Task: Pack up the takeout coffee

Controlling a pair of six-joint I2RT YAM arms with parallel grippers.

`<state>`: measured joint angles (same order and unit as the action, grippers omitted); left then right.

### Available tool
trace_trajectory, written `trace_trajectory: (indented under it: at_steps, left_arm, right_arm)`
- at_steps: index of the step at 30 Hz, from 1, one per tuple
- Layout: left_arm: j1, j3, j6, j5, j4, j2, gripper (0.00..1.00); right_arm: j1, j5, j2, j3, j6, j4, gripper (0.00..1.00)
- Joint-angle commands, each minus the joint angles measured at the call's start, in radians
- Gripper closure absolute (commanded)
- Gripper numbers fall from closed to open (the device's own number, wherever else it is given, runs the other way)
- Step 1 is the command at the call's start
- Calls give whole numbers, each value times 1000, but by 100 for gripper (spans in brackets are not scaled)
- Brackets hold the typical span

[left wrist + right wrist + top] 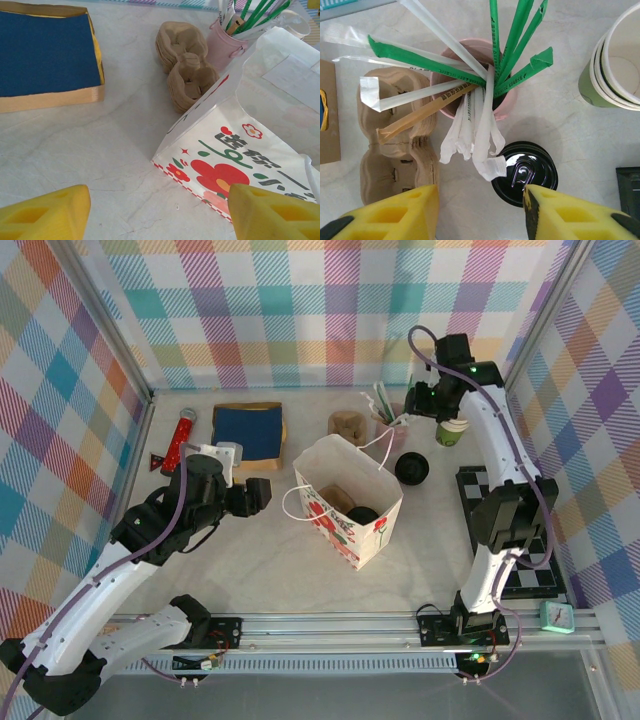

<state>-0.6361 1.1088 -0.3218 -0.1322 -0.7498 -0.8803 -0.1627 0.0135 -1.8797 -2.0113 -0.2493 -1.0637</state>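
a black lid shows just right of the paper bag (345, 525), near the pink straw pot (506, 109) and apart from the unlidded stack of cups (592, 87). from above we see little but the lid itself, so we cannot say whether there is a cup body under it, or how full one would be.

the right gripper (479, 195) hovers over the straw pot with its fingers partly spread and nothing between them. a few straw wrappers hang close by, and the lid sits just ahead of the right finger. the left gripper (159, 195) faces the bag's printed side, fingers wide apart, holding nothing.

we judge the lid to be light and soft enough to dent under a hard squeeze. the lid looks glossy, probably slippery. we would take it by the rim, squeeze gently and keep it upright.
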Motion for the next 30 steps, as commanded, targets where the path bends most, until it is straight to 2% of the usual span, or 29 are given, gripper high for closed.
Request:
trace_trajectory:
  at_steps: [1,21,30]
  left_arm:
    - [10,13,1,3,1,17,27]
    - [10,13,5,-6,-2,24,27]
    - [10,22,14,-11,-2,20,28]
  right_arm:
    - [8,-18,-17,-31,-2,-6,53]
    - [8,-26,-83,-52,-10,5,64]
    - [8,-32,-101,-76,-13,0,78]
